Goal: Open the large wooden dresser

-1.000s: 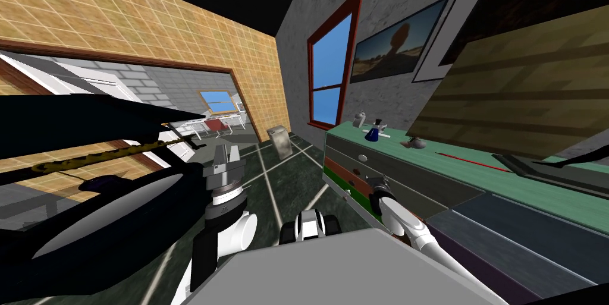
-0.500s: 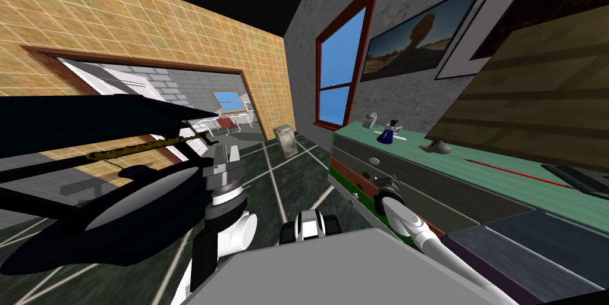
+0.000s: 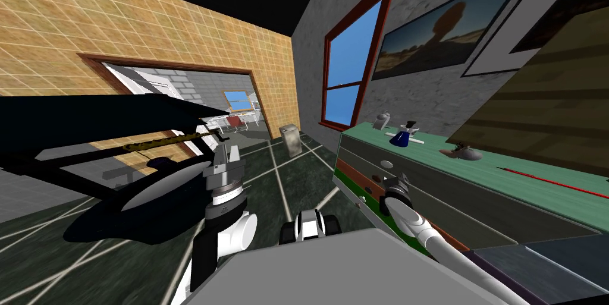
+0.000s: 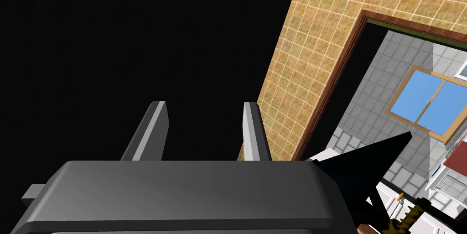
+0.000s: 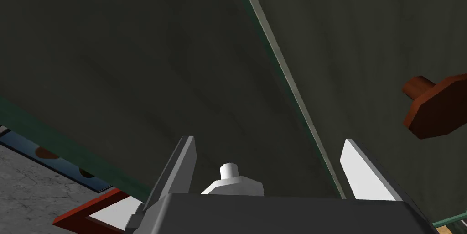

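The dresser [image 3: 452, 167] stands against the grey wall [image 3: 416, 99] on my right side. Its long axis runs along this wall, from the end next to the window [image 3: 351, 81] toward the near lower right corner of the head view. The flat green top faces upward, and the drawer fronts face into the room, toward me. The fronts lie one under another as long bands parallel to the top: two dark ones above, then a brown one and a green one below. On the top stand a blue flask [image 3: 404, 137] and, farther along, a thin red stick [image 3: 553, 181] that lies along the length of the dresser.

The right arm reaches to the dresser front. The right gripper [image 5: 269, 141] points straight at a dark drawer front [image 5: 137, 62], and its fingers [image 5: 182, 167] are spread wide. A small white knob [image 5: 232, 175] sits between them, close to the gripper body, with a free gap on each side, so the fingers are not pressing it. A pale seam between two drawer fronts crosses the space between the fingers. A brown knob [image 5: 435, 106] sticks out of the neighbouring front, outside the fingers.

The left gripper [image 3: 227, 151] is raised in front of my chest and points upward, well apart from the dresser. Its fingers are apart, with a narrower gap, and they hold nothing.
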`<state>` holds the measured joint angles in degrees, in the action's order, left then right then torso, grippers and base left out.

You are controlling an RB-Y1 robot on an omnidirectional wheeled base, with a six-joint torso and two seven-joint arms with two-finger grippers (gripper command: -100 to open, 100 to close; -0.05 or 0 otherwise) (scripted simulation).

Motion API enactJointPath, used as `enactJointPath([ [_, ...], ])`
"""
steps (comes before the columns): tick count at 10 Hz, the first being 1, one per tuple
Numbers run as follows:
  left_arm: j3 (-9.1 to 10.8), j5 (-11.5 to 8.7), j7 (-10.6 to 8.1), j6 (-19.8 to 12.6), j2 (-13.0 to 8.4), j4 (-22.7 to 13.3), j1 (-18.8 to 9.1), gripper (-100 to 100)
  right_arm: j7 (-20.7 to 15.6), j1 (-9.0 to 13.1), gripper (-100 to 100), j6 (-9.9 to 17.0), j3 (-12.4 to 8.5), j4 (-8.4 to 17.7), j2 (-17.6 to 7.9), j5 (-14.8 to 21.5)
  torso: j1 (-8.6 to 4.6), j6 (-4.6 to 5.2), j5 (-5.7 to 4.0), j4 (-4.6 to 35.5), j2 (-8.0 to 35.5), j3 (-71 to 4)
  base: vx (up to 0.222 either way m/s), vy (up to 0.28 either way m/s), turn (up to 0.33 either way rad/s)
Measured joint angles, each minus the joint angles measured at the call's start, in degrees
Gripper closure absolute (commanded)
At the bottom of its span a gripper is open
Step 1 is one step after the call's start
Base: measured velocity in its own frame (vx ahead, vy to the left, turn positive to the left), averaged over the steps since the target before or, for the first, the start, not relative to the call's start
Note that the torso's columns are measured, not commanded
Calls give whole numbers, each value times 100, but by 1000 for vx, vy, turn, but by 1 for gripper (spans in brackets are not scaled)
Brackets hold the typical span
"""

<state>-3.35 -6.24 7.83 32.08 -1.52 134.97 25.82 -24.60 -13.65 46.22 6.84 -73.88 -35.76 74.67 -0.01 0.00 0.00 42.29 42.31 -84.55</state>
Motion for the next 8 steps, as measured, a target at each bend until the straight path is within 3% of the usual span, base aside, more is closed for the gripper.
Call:
enactJointPath([
  [2,0,0,0,0,0,0,0,0,-66,46,-100,223,20,204,-106,196,5,1,2,-1,-2,-2,0,67,114],
  [4,0,0,0,0,0,0,0,0,-24,202,-100,442,87,566,-168,456,2,-1,1,-1,-4,-2,7,72,128],
  [6,1,0,0,0,0,0,1,0,-136,188,-100,564,69,566,-232,500,-12,3,-3,-1,-1,-1,4,19,8],
  [7,1,0,0,0,0,0,1,0,-134,189,100,562,69,566,-231,499,-15,1,-5,0,0,0,0,0,0],
  [8,1,0,0,0,-1,0,1,0,-134,189,100,562,69,566,-231,499,-9,0,-3,0,0,0,19,95,-188],
])
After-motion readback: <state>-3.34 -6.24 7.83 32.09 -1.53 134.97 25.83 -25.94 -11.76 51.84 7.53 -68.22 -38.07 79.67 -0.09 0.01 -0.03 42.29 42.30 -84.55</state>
